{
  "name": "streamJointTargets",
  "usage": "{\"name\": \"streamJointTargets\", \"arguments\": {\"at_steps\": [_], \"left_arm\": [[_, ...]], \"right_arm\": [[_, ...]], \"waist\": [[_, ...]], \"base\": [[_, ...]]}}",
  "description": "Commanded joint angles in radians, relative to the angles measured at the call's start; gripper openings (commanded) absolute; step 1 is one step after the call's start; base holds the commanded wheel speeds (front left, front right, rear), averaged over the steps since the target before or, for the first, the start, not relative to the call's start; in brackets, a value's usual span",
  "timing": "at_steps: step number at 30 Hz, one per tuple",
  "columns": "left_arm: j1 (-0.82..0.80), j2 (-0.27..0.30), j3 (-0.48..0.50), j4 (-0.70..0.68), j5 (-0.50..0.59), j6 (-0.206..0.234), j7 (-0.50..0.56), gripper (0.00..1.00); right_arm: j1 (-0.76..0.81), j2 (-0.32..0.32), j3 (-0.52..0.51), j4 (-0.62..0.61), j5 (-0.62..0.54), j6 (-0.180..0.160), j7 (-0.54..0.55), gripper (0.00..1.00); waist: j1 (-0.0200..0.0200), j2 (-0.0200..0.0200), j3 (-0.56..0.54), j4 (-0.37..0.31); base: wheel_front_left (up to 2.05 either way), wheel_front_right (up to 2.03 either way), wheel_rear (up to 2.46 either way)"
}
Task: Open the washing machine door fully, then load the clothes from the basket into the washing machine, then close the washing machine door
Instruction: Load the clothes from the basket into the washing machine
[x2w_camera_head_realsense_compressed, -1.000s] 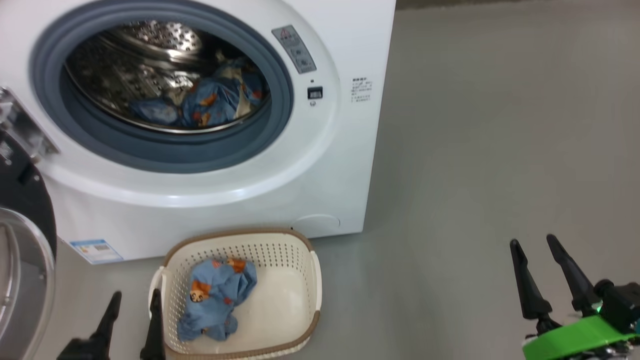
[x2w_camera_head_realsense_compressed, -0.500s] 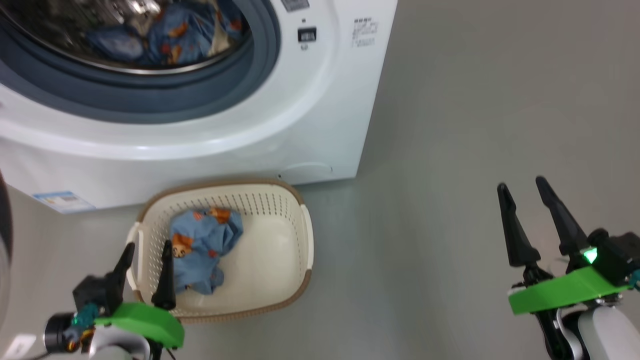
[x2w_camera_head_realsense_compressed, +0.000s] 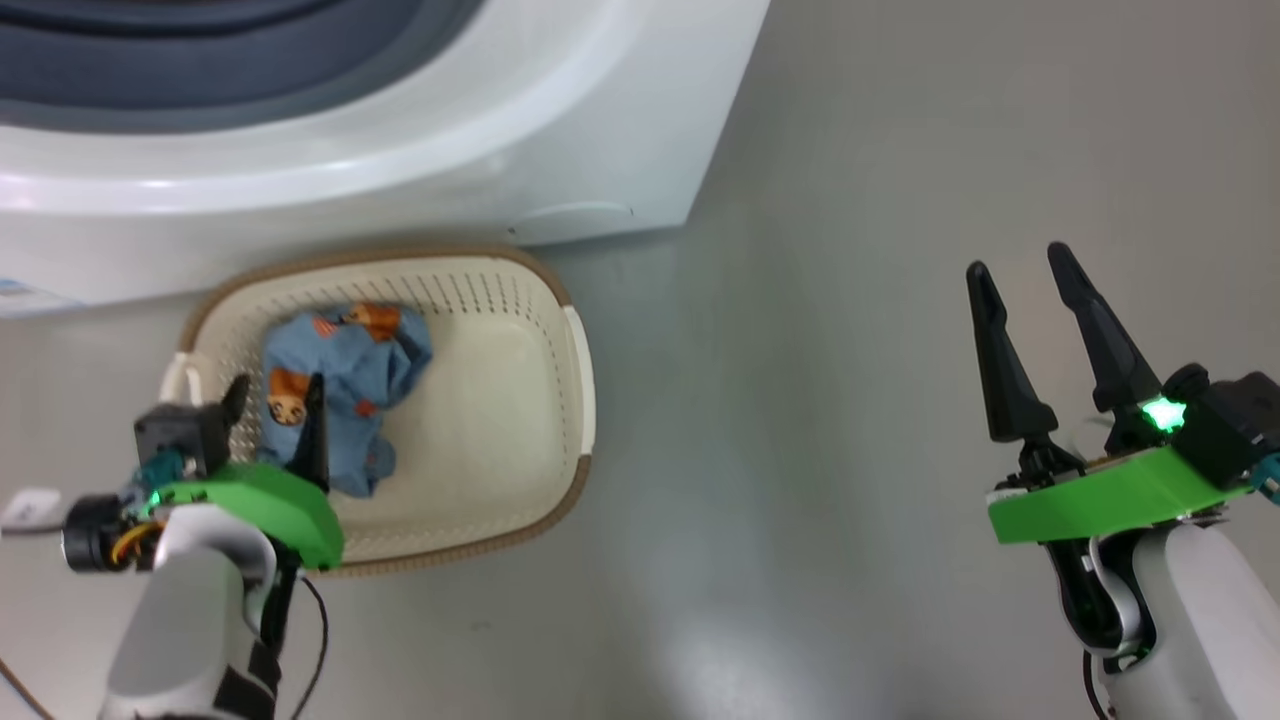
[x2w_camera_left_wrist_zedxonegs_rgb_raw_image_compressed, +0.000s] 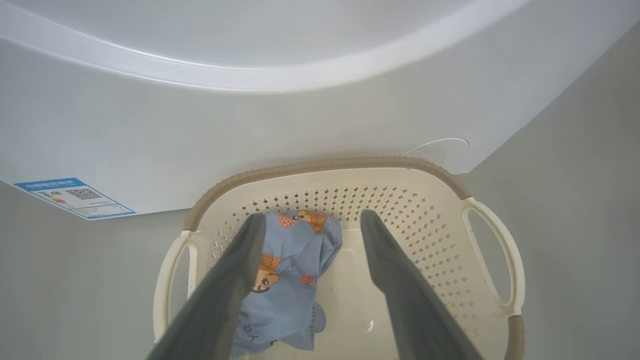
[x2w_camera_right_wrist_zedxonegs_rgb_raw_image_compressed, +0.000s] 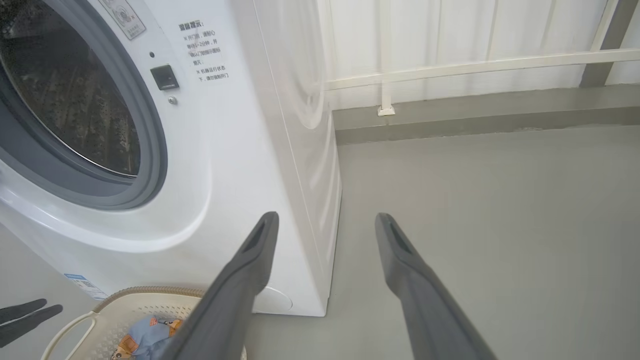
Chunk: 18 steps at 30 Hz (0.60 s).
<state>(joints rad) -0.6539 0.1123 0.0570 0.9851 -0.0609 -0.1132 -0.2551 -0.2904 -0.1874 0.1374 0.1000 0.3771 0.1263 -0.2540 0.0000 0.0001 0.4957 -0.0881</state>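
One light-blue garment (x2w_camera_head_realsense_compressed: 340, 380) with orange cartoon figures lies crumpled in the left half of the cream basket (x2w_camera_head_realsense_compressed: 520, 470), on the floor against the white washing machine (x2w_camera_head_realsense_compressed: 450, 150). My left gripper (x2w_camera_head_realsense_compressed: 275, 395) hovers open over the basket's left side, above the garment (x2w_camera_left_wrist_zedxonegs_rgb_raw_image_compressed: 290, 280), touching nothing. Off to the right, my right gripper (x2w_camera_head_realsense_compressed: 1015, 265) stands open over bare floor with nothing between its fingers. The drum opening (x2w_camera_right_wrist_zedxonegs_rgb_raw_image_compressed: 65, 100) and grey-blue gasket (x2w_camera_right_wrist_zedxonegs_rgb_raw_image_compressed: 145, 150) appear in the right wrist view. The door is out of view.
Grey floor (x2w_camera_head_realsense_compressed: 850, 300) spreads to the right of the machine. A blue label sticker (x2w_camera_left_wrist_zedxonegs_rgb_raw_image_compressed: 75, 197) marks the washer's lower left corner. White railing and a low kerb (x2w_camera_right_wrist_zedxonegs_rgb_raw_image_compressed: 475, 110) run behind the machine's right side.
The head camera has tilted down, so drum and door slid out of the top. My left gripper has come forward over the basket's left side; both grippers stay open.
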Motion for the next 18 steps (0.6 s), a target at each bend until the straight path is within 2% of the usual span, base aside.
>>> {"name": "streamJointTargets", "arguments": {"at_steps": [1,11,18], "left_arm": [[-0.028,0.041,0.015,0.014,0.016,0.014,-0.007,1.00],[-0.206,0.089,-0.024,0.212,0.043,0.044,-0.002,1.00],[-0.271,0.132,-0.073,0.278,0.084,0.068,0.056,1.00]], "right_arm": [[-0.015,-0.003,0.025,-0.027,0.007,0.004,-0.008,1.00],[-0.074,0.009,0.048,-0.040,0.010,0.004,-0.008,1.00],[-0.101,0.016,0.072,-0.040,0.010,0.004,-0.008,1.00]], "waist": [[0.0000,-0.0001,0.080,-0.030],[0.0000,-0.0001,0.188,-0.060],[0.0000,-0.0001,0.227,-0.079]], "base": [[0.00,0.00,0.00],[0.00,0.00,0.00],[0.00,0.00,0.00]]}}
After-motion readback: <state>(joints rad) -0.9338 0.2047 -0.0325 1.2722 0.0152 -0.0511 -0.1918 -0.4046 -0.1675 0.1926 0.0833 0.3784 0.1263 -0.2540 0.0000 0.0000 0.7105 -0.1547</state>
